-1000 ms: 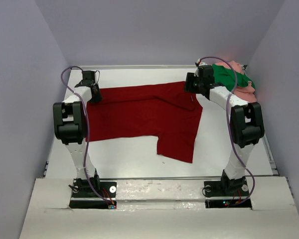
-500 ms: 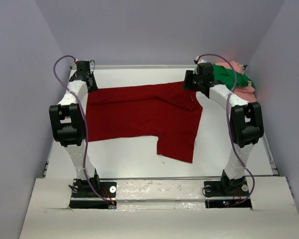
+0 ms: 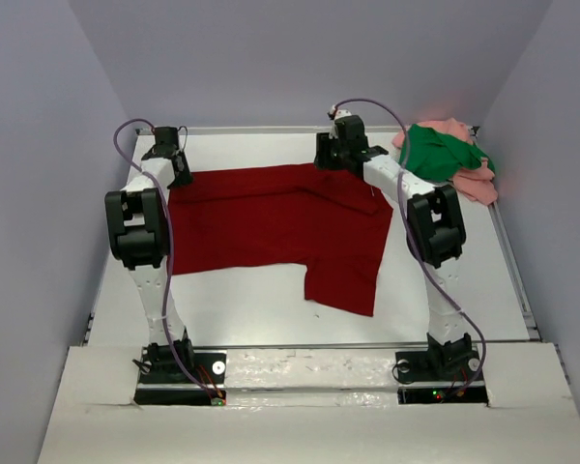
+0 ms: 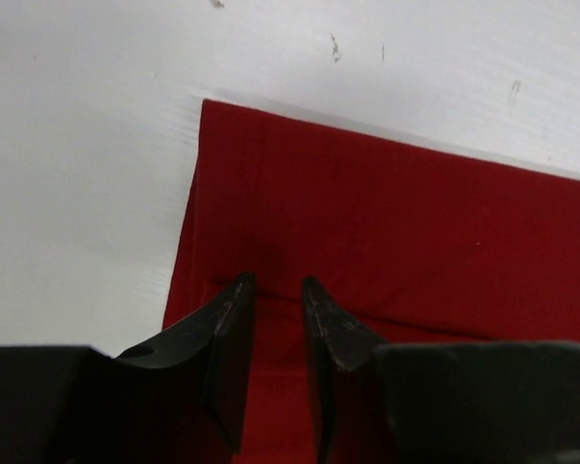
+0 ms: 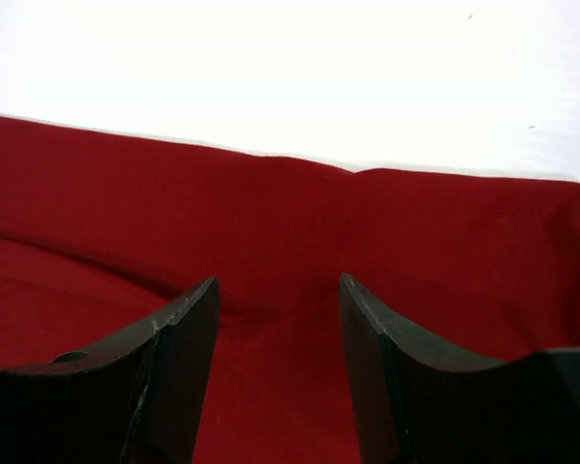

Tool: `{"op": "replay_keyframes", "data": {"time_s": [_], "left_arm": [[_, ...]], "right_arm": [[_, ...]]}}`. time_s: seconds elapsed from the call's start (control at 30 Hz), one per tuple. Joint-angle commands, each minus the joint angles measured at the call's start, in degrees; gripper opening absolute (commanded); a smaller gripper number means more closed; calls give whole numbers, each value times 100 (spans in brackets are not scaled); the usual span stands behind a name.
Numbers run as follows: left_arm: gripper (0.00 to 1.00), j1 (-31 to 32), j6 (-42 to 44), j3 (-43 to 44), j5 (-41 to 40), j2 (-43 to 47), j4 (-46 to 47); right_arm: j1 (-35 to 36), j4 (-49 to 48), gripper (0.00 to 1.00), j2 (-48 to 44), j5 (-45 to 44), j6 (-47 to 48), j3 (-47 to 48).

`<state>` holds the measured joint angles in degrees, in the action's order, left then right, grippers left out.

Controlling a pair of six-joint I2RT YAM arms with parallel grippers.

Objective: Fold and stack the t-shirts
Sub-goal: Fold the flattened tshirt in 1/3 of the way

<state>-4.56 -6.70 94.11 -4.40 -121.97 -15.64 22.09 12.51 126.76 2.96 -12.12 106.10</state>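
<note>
At the far left, our left gripper [image 4: 275, 288] sits over the far-left corner of the dark red shirt [image 3: 271, 217]. Its fingers stand narrowly apart, with flat cloth showing in the slim gap and nothing visibly caught. From that corner the shirt runs to the right across the table [image 3: 242, 300], lying mostly flat. Its long axis goes left to right, and one sleeve sticks out toward the near edge at the right end. Further right along the same far edge, our right gripper [image 5: 278, 285] hovers with its fingers spread wide. The red hem passes just beyond the tips, and there is a small dip in that edge ahead of them. So both tools sit on the far long edge, with the cloth stretching toward our bases. We judge that the next move depends on this, since pulling that edge toward us would fold the shirt along its length. The right gripper stands inboard of the shirt's right end, so that end is not covered by either tool. Well to the right, the green shirt [image 3: 437, 153] lies heaped on the pink shirt [image 3: 476, 186] in the far corner, unfolded.
</note>
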Motion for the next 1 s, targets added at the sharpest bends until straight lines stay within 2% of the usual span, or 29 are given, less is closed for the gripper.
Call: {"op": "replay_keyframes", "data": {"time_s": [0.0, 0.13, 0.27, 0.33, 0.47, 0.73, 0.83, 0.87, 0.93, 0.97], "left_arm": [[36, 7, 72, -217, 106, 244, 175], [33, 7, 116, -437, 63, 332, 193], [29, -1, 99, -639, 54, 446, 175], [29, -1, 81, -822, 62, 595, 236], [29, -1, 37, -1034, 62, 824, 333], [30, -1, 72, -1087, 27, 1053, 333], [30, -1, 90, -1078, 1, 1132, 316], [30, -1, 90, -1078, -8, 1141, 325], [30, -1, 90, -1078, -43, 1158, 325], [30, -10, 81, -1087, -43, 1167, 333]], "right_arm": [[112, 480, 57, 463, -542, 219, 656], [112, 629, 57, 648, -683, 333, 771], [112, 761, 57, 526, -762, 394, 500], [112, 770, 56, 307, -753, 386, 324], [164, 753, 47, -98, -535, 351, -185], [270, 814, 47, -29, -507, 333, -240], [270, 832, 32, -37, -542, 280, -213], [270, 832, 14, -55, -568, 280, -204], [270, 832, 4, -90, -621, 280, -239], [270, 832, 4, -99, -639, 289, -239]]}}
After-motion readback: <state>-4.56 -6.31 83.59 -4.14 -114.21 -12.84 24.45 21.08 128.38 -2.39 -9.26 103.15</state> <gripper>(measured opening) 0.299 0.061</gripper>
